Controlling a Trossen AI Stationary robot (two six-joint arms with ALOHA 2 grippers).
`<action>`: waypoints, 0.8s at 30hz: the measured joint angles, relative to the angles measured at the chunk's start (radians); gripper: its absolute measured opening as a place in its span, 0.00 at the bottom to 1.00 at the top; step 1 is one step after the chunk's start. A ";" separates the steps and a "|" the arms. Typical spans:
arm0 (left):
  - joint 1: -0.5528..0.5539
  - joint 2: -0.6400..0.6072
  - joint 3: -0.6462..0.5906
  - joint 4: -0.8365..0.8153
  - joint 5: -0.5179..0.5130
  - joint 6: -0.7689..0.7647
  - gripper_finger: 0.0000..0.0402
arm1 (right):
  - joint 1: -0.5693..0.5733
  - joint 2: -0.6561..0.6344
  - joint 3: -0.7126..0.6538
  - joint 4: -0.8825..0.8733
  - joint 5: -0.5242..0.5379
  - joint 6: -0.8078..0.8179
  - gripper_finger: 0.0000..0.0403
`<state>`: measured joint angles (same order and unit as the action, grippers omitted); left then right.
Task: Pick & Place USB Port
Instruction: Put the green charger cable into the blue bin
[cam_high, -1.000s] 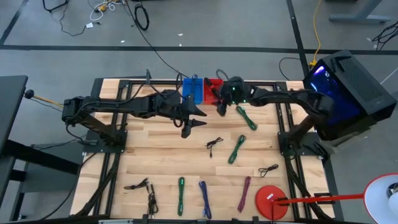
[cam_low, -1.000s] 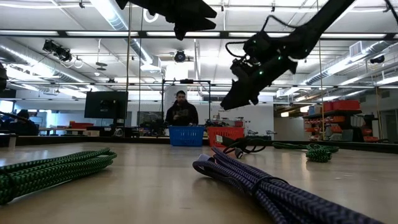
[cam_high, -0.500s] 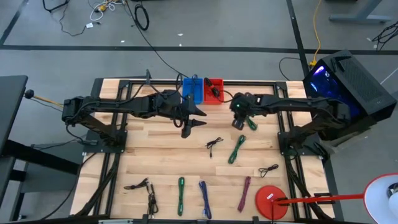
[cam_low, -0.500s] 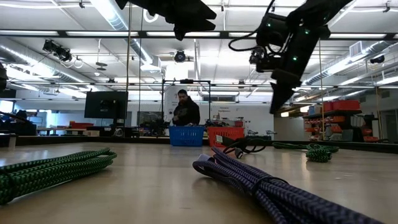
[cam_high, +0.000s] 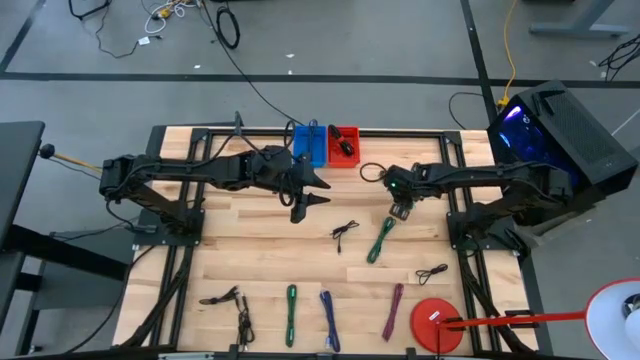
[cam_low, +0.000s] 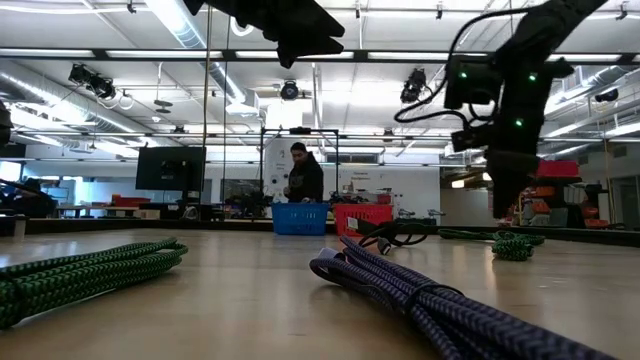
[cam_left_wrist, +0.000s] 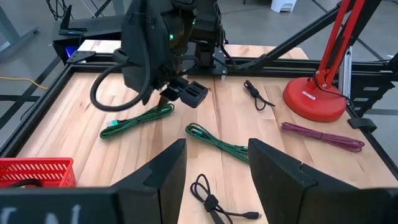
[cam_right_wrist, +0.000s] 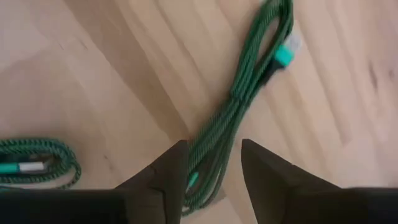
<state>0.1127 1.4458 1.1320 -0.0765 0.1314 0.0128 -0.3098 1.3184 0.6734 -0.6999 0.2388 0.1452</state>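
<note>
Both grippers are open and hold nothing. My right gripper (cam_high: 400, 207) hangs over the table's middle right, fingers pointing down (cam_low: 507, 205). A coiled green cable (cam_right_wrist: 252, 93) with a teal plug lies on the wood below its fingers (cam_right_wrist: 211, 165). A second green cable (cam_right_wrist: 37, 163) lies close by. The left wrist view shows both green cables (cam_left_wrist: 137, 119) (cam_left_wrist: 217, 140) lying flat beside that gripper (cam_left_wrist: 186, 94). The red basket (cam_high: 344, 145) at the far edge holds a black cable. My left gripper (cam_high: 312, 193) waits in the air near the blue basket (cam_high: 310, 146).
Loose cables lie on the wood: two black ones (cam_high: 344, 233) (cam_high: 432, 272), and along the near edge a green (cam_high: 291, 312), a blue (cam_high: 328, 320), a magenta (cam_high: 393, 310) and more black ones (cam_high: 222, 296). A red lamp base (cam_high: 437, 322) stands near right. A person stands behind the baskets (cam_low: 303, 180).
My right gripper has swung from beside the red basket toward the table's right and near edge. It has tipped until its fingers point down, and has come lower over the green cables. The black cable in the red basket, covered before, now shows.
</note>
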 joint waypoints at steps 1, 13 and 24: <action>0.000 0.000 0.000 0.000 0.000 0.000 0.44 | 0.000 -0.015 -0.018 0.011 -0.008 0.010 0.38; 0.000 0.000 0.000 0.001 0.000 0.000 0.44 | 0.000 -0.142 -0.253 0.284 -0.101 0.157 0.38; 0.000 0.000 0.000 0.001 0.000 0.001 0.44 | -0.002 -0.144 -0.330 0.432 -0.112 0.167 0.30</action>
<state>0.1127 1.4460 1.1320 -0.0753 0.1314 0.0135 -0.3119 1.1744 0.3435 -0.2677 0.1265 0.3127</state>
